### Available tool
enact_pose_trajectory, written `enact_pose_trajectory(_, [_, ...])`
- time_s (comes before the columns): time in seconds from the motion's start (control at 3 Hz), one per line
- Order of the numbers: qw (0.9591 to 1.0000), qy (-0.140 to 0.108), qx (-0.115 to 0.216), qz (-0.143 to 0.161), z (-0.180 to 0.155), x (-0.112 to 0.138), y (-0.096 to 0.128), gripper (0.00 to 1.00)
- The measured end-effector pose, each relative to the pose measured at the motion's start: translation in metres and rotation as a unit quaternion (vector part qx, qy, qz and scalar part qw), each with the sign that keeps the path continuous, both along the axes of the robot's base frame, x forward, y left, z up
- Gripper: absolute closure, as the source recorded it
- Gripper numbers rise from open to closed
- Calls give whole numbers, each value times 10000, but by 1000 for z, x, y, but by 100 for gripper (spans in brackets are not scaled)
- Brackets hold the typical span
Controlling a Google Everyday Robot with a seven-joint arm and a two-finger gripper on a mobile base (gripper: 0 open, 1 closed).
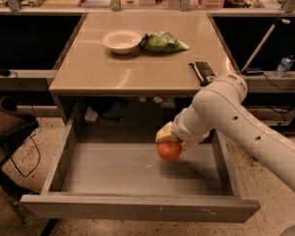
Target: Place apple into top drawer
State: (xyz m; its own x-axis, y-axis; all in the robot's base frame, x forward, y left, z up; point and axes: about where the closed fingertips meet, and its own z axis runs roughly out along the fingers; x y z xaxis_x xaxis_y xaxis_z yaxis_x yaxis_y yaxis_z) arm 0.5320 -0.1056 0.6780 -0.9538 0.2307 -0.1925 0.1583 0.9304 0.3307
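Red-orange apple [168, 150] is clamped in the pincer [170, 140], low inside the open top drawer [137, 208].

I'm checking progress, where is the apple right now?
The apple is held in the end effector, inside the open top drawer, right of centre toward its back, below the table's front edge.

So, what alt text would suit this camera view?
A white robot arm has its end effector holding an apple low inside the open drawer, below a table bearing a bowl and green bag.
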Motion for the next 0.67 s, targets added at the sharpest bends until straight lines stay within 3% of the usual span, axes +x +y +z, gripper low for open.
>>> enact_pose_trajectory(0.67, [10000, 0, 0, 0, 0, 0, 0, 35])
